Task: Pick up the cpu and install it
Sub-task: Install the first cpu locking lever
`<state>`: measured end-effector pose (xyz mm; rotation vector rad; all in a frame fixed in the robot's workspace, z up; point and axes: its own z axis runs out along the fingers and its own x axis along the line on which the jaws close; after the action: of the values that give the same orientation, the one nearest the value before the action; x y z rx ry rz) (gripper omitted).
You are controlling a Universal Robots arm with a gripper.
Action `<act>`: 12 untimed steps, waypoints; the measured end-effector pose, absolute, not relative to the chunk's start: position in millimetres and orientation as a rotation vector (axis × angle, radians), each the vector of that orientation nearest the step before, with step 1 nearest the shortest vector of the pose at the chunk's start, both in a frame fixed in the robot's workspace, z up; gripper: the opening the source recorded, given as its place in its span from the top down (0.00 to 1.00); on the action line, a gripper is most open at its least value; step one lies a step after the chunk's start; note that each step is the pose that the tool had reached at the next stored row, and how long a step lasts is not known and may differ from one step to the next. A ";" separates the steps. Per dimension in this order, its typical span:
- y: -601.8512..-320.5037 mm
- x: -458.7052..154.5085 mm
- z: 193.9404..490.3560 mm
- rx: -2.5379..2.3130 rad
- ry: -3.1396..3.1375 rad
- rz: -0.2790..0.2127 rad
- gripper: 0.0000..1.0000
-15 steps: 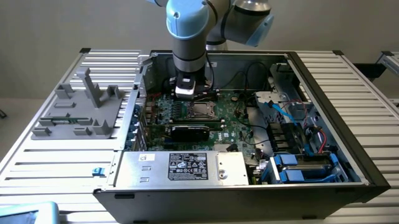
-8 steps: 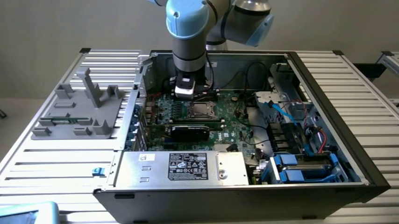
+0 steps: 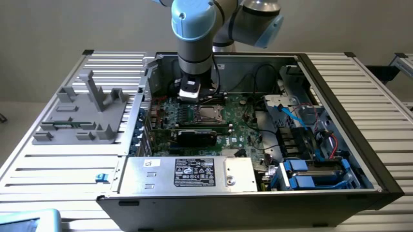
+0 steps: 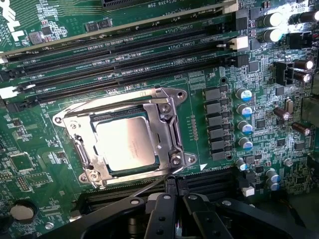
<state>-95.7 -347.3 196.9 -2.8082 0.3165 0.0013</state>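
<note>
The cpu (image 4: 127, 142), a small square chip with a shiny silver top, lies flat inside the metal socket frame (image 4: 172, 130) on the green motherboard (image 4: 45, 164). In the exterior view the cpu (image 3: 208, 114) sits mid-board inside the open computer case (image 3: 335, 121). My gripper (image 4: 172, 195) hovers just beside the socket, its black fingers (image 4: 160, 215) pressed together with nothing between them. From the exterior view, the gripper (image 3: 192, 96) hangs just above the board, slightly toward that view's left of the socket.
Long memory slots (image 4: 124, 55) run beside the socket, and capacitors (image 4: 244, 117) stand on its other side. A grey fixture with upright posts (image 3: 84, 111) sits on the table at the exterior view's left. A power supply (image 3: 187, 171), a black card (image 3: 197, 136) and blue drive cages (image 3: 310, 174) crowd the case.
</note>
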 end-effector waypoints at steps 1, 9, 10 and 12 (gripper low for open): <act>-347.3 -95.8 196.9 -2.808 0.318 0.002 0.88; -347.3 -96.1 196.9 -2.808 0.318 0.001 0.88; -347.3 -96.6 196.9 -2.808 0.318 0.001 0.88; -347.4 -97.8 197.7 -2.808 0.319 0.001 0.88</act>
<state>-97.8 -347.4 197.7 -2.8077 0.3186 0.0015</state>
